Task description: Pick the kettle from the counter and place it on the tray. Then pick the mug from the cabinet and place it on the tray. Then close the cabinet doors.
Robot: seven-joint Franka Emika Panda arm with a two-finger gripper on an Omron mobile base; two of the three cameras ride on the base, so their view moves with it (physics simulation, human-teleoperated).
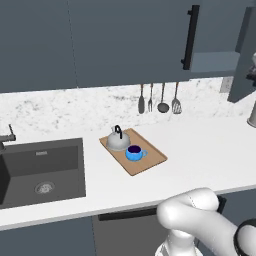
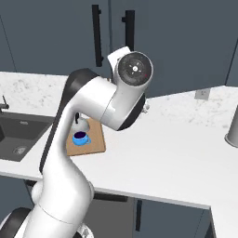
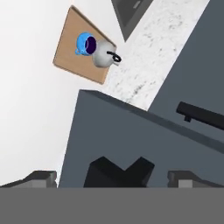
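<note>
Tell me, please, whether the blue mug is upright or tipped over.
Upright: the mug sits on the tray, its dark opening facing up, beside the kettle.

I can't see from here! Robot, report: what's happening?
Hand open, holding nothing, up by a cabinet door. Kettle and mug both on tray. Right door ajar, not closed yet.

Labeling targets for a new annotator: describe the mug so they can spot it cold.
Find the dark sink set in the white counter; just right of it lies a light-brown wooden tray. The mug stands on it beside the silver kettle, the only bright blue thing there.
</note>
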